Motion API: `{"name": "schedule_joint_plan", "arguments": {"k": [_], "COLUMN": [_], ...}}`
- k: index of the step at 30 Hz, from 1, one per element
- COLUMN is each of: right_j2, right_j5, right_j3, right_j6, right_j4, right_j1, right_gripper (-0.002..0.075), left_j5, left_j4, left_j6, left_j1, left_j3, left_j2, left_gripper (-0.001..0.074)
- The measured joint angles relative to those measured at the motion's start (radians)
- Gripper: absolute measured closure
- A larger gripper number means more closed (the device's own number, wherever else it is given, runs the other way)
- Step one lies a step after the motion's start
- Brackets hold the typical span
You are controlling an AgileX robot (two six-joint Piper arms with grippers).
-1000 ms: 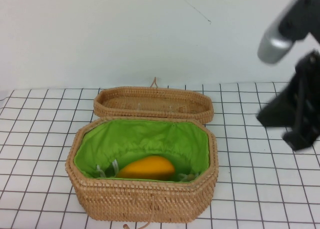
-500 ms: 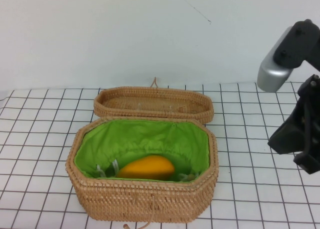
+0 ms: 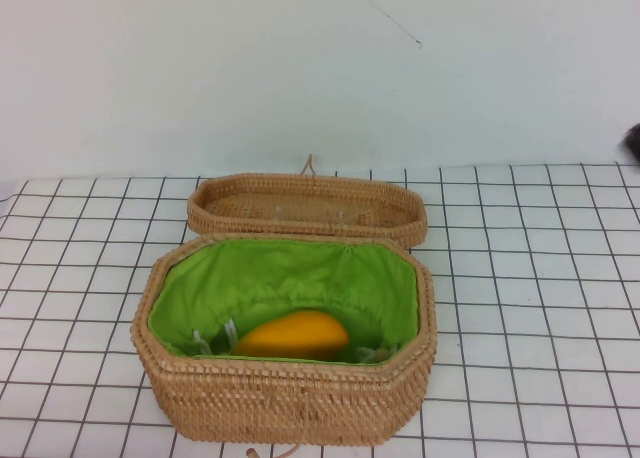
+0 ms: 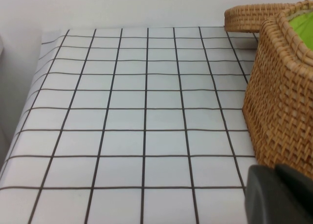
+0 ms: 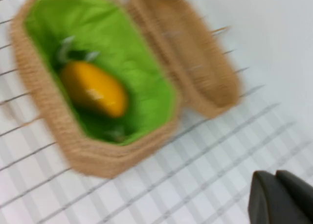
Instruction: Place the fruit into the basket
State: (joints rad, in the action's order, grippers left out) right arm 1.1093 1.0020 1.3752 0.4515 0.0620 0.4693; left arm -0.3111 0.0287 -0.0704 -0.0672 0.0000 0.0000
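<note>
The basket (image 3: 290, 398) and its lid (image 3: 305, 206) are rough woven wicker. Matt green cloth lines the basket; the fruit (image 3: 293, 335) looks smooth.

Fruit (image 3: 293, 335) in basket (image 3: 290, 408), lid (image 3: 306, 208) behind

Bright even light, soft shadows — right wrist view motion-blurred.

The high view looks down from the robot's side across the gridded worktop (image 3: 530, 278) toward the wall, the basket (image 3: 290, 398) central. The left wrist view sits low, close beside the basket's wicker wall. The right wrist view looks down from above; all three share the basket.
</note>
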Motion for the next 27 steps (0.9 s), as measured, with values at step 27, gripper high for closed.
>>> {"name": "schedule_joint_plan", "arguments": {"k": [27], "right_j2": [-1.06], "right_j5": [-0.866], "right_j3": [-1.324], "right_j6": [-0.068], "right_j4": [0.203], "right_j1": [-0.504], "right_gripper": [0.0726], "left_j5": [0.0], "left_j4": [0.0], "left_j6": [0.0], "left_j1": [0.0], "left_j3": [0.0], "left_j2": [0.0], "left_gripper": [0.0738]}}
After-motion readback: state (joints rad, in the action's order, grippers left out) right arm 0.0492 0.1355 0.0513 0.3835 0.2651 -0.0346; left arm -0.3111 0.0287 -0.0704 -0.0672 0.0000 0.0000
